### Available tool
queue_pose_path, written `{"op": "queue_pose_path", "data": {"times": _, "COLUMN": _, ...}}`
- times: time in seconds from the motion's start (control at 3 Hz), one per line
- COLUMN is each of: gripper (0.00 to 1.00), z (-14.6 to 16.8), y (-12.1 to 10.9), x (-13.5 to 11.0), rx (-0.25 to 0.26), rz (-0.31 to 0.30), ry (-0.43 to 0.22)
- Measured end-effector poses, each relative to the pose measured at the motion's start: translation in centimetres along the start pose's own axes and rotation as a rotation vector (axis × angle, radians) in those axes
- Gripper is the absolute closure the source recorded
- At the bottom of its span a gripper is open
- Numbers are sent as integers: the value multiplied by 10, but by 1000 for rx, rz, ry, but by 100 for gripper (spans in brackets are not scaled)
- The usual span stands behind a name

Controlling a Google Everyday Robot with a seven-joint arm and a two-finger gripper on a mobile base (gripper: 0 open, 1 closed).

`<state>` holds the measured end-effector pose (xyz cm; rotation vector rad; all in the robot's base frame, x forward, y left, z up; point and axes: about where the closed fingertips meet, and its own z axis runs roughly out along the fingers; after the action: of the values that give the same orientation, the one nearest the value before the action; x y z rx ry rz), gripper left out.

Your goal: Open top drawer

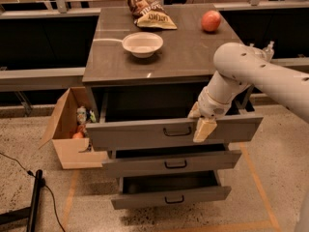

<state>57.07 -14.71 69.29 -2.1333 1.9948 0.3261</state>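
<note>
The top drawer (135, 133) is a wide grey metal drawer, uppermost of three, and it stands pulled well out from the cabinet with its dark inside showing. Its small dark handle (177, 131) is at the middle of the front panel. My gripper (200, 122) hangs from the white arm at the drawer's upper front edge, just right of the handle. Its cream tip reaches down over the front panel.
The two lower drawers (145, 166) (145, 197) also stand partly out. On the cabinet top (193, 57) are a white bowl (142, 43), a chip bag (148, 9) and a red apple (211, 21). An open cardboard box (67, 129) stands left of the cabinet. A black pole (35, 197) lies on the floor.
</note>
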Motion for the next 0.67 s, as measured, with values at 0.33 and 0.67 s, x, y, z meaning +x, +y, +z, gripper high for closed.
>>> {"op": "queue_pose_path", "data": {"times": 0.33, "gripper": 22, "z": -3, "y": -1, "x": 1, "rx": -5, "rz": 0, "ry": 9}}
{"op": "queue_pose_path", "data": {"times": 0.67, "gripper": 0, "z": -18, "y": -6, "x": -1, "rx": 22, "rz": -14, "ry": 31}}
